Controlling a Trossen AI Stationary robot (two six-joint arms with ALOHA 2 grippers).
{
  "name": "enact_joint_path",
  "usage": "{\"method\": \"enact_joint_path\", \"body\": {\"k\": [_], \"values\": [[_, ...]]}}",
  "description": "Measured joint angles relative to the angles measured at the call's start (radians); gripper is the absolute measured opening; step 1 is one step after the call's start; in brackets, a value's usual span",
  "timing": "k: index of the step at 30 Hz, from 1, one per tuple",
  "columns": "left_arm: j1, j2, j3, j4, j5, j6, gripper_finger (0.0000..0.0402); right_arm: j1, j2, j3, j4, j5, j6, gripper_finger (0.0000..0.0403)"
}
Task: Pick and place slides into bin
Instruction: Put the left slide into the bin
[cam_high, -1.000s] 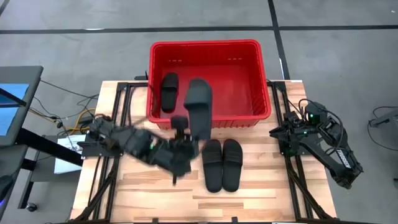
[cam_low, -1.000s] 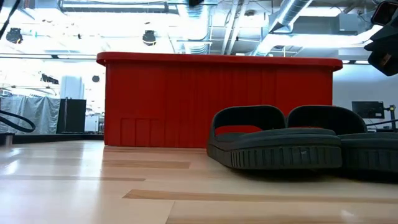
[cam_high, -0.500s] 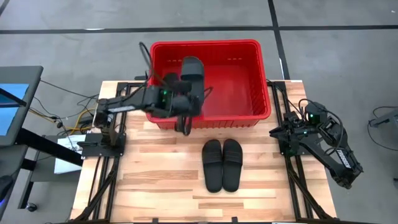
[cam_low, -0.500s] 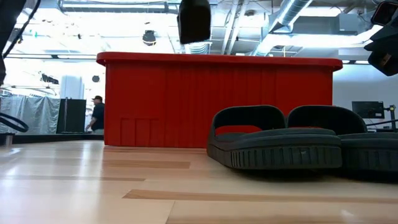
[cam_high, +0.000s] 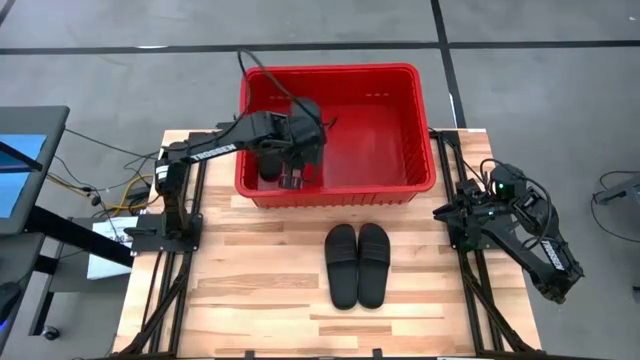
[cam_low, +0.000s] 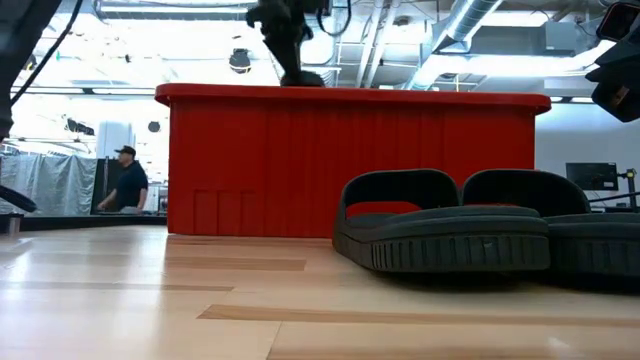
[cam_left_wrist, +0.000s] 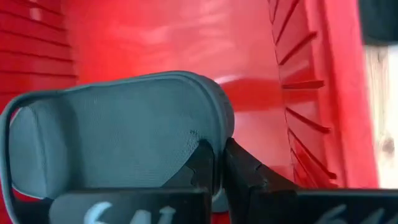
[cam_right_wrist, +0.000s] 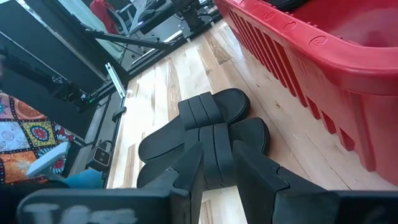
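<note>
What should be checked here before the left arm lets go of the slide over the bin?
1. Left pincer shut on the held slide: ok.
2. Held slide is inside the bin walls, not over the rim: ok.
3. Held slide clear of the slide already in the bin: cannot tell, the arm hides the gap.
4. Held slide low enough to drop safely: cannot tell.
5. Two slides on the table lie undisturbed, side by side: ok.
6. Right pincer parked at the table's right edge, open: ok.
</note>
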Motion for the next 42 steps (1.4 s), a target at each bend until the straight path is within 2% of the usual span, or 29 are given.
{"method": "enact_joint_path", "body": {"k": [6, 11, 20, 42], "values": [[0.074, 0.0, -0.137, 0.118, 0.098, 0.064, 0.0, 0.0, 0.0, 0.0, 0.0, 0.0, 0.0, 0.0077], [0.115, 0.001, -0.244, 0.154, 0.119, 0.107, 0.0, 0.0, 0.0, 0.0, 0.0, 0.0, 0.0, 0.0077], [0.162, 0.0, -0.347, 0.291, 0.192, 0.147, 0.0, 0.0, 0.0, 0.0, 0.0, 0.0, 0.0, 0.0077], [0.178, 0.001, -0.382, 0.387, 0.199, 0.137, 0.0, 0.0, 0.0, 0.0, 0.0, 0.0, 0.0, 0.0077]]}}
